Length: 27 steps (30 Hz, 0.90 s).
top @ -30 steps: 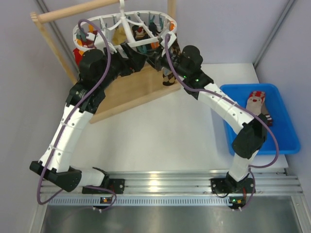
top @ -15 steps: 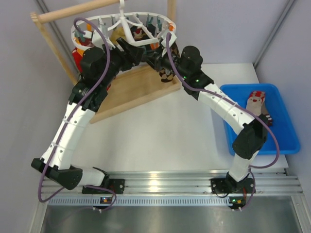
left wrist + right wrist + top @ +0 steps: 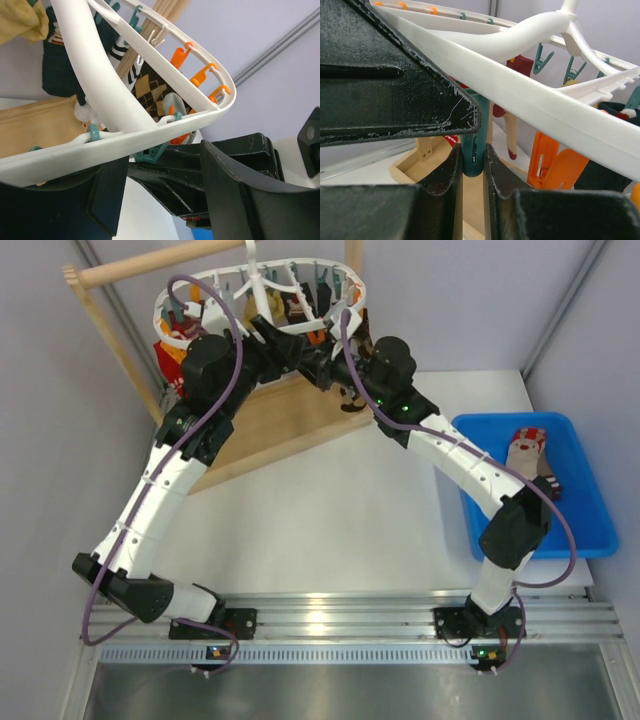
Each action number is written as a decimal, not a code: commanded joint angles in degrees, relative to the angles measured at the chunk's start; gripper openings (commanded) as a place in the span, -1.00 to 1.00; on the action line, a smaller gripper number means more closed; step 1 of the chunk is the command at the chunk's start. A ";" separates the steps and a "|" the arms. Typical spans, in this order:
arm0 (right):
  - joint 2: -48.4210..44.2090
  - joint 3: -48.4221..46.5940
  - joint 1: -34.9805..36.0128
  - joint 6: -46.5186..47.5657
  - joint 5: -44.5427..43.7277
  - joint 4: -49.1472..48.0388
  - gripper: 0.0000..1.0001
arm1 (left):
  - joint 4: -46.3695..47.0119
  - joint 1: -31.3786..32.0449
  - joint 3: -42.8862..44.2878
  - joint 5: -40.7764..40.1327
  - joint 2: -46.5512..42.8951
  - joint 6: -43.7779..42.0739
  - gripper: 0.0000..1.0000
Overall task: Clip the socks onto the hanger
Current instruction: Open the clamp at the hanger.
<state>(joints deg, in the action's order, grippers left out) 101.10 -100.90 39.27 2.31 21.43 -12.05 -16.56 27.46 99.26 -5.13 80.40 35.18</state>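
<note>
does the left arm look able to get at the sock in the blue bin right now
Probably not. The left claw sits at the white plastic ring hanger, while the patterned fabric sock lies in the blue plastic bin at the far right, beyond the right arm.

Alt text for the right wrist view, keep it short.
The right gripper is closed on a teal peg hanging under the rim of the white hanger. Orange pegs hang to the right, and a wooden tray lies below in the background.
</note>
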 commanded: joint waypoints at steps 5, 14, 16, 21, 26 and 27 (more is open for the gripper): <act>-4.60 0.18 1.34 -1.78 3.00 -1.39 -1.00 | 8.82 0.22 0.49 -5.16 -0.86 -4.50 0.22; -4.68 0.18 1.34 -1.78 3.88 -1.48 -1.00 | 10.93 0.14 0.32 -3.05 -0.95 -6.88 0.04; -4.60 -0.17 1.43 -1.34 3.71 -0.87 -1.00 | 10.67 0.22 0.32 -1.74 -0.60 -7.40 0.02; -4.95 0.00 1.43 -0.64 3.97 -0.60 -1.00 | 9.96 0.22 0.49 -1.64 0.19 -7.76 -0.15; -5.39 0.79 1.43 0.15 4.50 -0.69 -1.00 | 9.09 0.22 2.07 -1.99 1.51 -8.19 -0.36; -5.47 0.80 1.43 0.59 4.76 -0.60 -1.00 | 8.65 0.22 2.68 -2.34 1.69 -8.20 -0.49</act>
<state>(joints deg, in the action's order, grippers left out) 99.39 -100.44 39.24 1.48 21.67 -12.32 -13.23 27.92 99.18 -7.66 80.44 28.27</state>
